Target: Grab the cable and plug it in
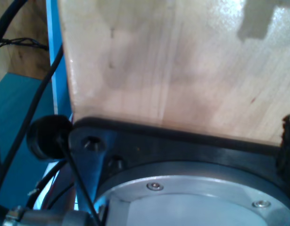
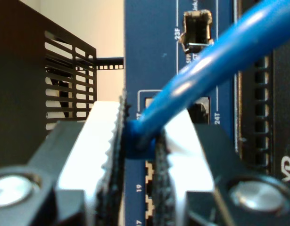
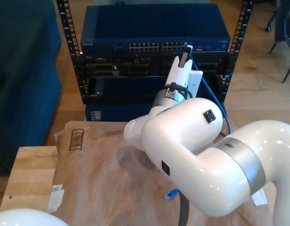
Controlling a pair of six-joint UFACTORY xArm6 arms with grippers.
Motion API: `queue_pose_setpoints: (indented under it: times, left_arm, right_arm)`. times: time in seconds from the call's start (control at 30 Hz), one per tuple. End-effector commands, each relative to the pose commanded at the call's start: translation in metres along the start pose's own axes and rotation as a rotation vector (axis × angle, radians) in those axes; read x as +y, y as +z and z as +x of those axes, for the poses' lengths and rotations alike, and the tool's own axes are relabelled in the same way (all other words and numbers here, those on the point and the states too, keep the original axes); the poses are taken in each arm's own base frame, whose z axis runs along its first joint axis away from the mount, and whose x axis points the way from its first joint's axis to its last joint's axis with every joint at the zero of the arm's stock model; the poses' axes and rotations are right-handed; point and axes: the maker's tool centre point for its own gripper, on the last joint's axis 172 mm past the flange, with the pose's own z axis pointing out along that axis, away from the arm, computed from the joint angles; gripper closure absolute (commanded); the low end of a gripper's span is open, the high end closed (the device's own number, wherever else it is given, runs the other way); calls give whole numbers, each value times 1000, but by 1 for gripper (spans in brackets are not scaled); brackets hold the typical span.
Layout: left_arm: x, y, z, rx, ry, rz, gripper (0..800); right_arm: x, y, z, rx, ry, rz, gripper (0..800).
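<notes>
My second gripper (image 2: 140, 127) is shut on the small blue plug (image 2: 137, 139) of the bright-blue cable (image 2: 220, 56), whose cord rises away between the white toothed fingers (image 2: 104, 141). It holds the plug right in front of the blue network switch (image 2: 154, 47), near the port marked 24T (image 2: 200, 109). In the exterior view the second gripper (image 3: 185, 52) is at the switch's (image 3: 154, 28) port row towards that view's right. The cable (image 3: 224, 113) hangs down past the rack. Its other plug (image 3: 171, 193) lies on the table.
The switch sits on top of a black rack (image 3: 78, 70). Brown paper (image 3: 102, 174) covers a wooden table (image 3: 27, 174). The first wrist view looks at pale wood (image 1: 173, 66) and a black and silver base plate (image 1: 192, 188). Part of a white arm (image 3: 22, 219) shows at the exterior view's lower left.
</notes>
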Motion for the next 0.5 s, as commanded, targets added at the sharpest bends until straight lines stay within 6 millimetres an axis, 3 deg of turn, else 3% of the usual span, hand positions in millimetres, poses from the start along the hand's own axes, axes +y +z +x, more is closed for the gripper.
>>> queue_pose_setpoints:
  times: [0.5]
  left_arm:
    - [0, 0, 0, 0, 0, 0, 1]
  right_arm:
    - [5, 0, 12, 36, 7, -12, 800]
